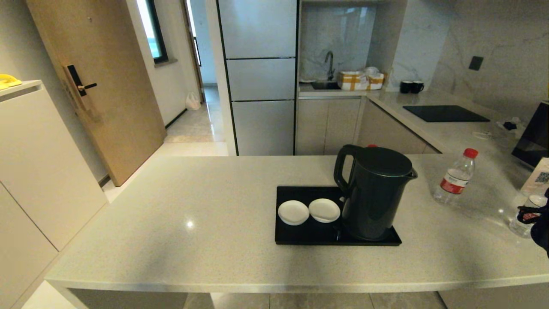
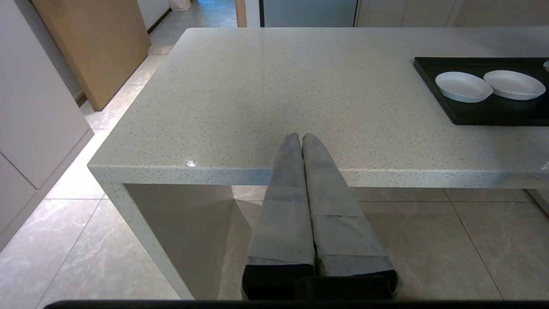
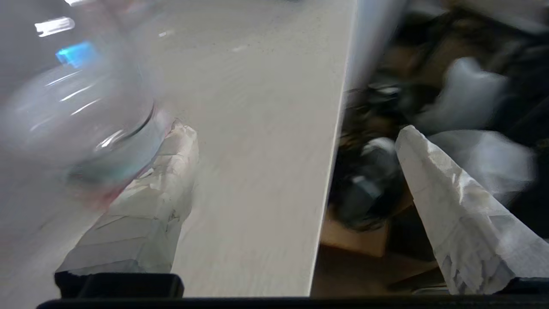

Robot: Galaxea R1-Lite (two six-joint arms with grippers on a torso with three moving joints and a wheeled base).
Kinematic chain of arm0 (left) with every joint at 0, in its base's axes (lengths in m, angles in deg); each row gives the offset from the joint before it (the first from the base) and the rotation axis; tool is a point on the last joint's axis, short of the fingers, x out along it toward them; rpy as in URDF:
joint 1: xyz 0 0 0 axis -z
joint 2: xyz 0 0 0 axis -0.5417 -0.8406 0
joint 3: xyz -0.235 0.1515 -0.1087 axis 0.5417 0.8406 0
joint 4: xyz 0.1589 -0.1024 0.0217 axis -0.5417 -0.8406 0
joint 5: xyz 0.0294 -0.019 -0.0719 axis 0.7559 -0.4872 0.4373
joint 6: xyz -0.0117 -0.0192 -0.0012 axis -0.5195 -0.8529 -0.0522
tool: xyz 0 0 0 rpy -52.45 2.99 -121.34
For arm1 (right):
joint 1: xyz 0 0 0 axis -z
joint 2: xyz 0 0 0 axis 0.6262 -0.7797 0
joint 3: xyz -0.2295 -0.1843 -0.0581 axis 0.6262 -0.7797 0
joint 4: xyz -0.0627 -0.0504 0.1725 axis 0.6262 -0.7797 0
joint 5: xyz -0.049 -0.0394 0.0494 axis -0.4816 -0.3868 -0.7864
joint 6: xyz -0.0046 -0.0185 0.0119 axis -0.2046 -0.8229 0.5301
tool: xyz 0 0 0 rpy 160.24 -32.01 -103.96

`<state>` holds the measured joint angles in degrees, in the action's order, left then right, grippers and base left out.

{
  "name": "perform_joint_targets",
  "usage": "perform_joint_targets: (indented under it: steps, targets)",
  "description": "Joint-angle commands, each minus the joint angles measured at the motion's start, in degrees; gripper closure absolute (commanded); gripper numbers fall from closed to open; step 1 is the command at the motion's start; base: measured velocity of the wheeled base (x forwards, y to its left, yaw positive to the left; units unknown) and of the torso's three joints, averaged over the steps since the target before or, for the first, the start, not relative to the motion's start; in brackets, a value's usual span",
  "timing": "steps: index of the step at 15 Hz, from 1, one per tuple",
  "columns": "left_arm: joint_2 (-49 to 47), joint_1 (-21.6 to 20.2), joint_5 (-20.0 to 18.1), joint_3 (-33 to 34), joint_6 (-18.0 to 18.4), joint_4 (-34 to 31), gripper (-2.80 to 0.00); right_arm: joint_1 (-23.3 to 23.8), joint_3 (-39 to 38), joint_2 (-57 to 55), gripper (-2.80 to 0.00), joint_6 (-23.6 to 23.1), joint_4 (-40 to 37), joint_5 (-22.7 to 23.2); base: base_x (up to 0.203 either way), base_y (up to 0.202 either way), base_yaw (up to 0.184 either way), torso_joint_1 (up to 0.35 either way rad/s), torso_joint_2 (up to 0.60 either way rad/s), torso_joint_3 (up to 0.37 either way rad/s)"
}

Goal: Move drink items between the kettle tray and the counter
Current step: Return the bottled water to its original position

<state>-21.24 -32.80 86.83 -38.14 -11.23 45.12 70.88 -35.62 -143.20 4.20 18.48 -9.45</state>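
Observation:
One clear water bottle (image 1: 454,177) with a red cap stands on the counter (image 1: 193,206) to the right of the kettle tray (image 1: 300,234). A second bottle (image 1: 521,225) stands at the far right, partly behind my right gripper (image 1: 536,216). In the right wrist view that bottle (image 3: 77,111) is blurred and lies outside one finger (image 3: 171,171), not between the two. My right gripper (image 3: 296,129) is open wide over the counter's edge. My left gripper (image 2: 301,136) is shut and empty at the counter's near edge, out of the head view.
A dark kettle (image 1: 375,193) and two white coasters (image 1: 309,211) sit on the tray. A black cooktop panel (image 1: 446,113) and a dark appliance (image 1: 534,137) lie at the back right. Dark clutter (image 3: 429,107) lies beyond the counter's edge by the right gripper.

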Motion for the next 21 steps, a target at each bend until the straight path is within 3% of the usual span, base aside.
perform_joint_targets:
  steps: [1,3,5,9,21]
  targets:
    - [0.0,0.0,0.0,0.0,0.0,-0.1,0.0,-3.1,-5.2,4.6,-2.8,1.4,0.2,4.0,0.0,0.0,0.0,0.0,0.0,0.0]
    - [0.0,0.0,0.0,0.0,0.0,-0.1,0.0,-3.9,-2.5,1.0,-2.8,1.4,-0.1,4.8,0.0,0.0,0.0,0.0,0.0,0.0]
    - [0.0,0.0,0.0,0.0,0.0,-0.1,0.0,-4.2,4.8,-3.9,-2.8,1.1,-0.8,4.3,0.0,0.0,0.0,0.0,0.0,0.0]
    - [0.0,-0.1,0.0,0.0,0.0,-0.1,0.0,-2.6,17.7,-10.5,-2.8,-0.7,-6.3,0.4,0.0,0.0,0.0,0.0,0.0,0.0]
    - [0.0,0.0,0.0,0.0,0.0,-0.1,0.0,-1.3,29.0,-15.2,-2.8,-2.6,-15.4,-0.2,0.0,0.0,0.0,0.0,0.0,0.0]
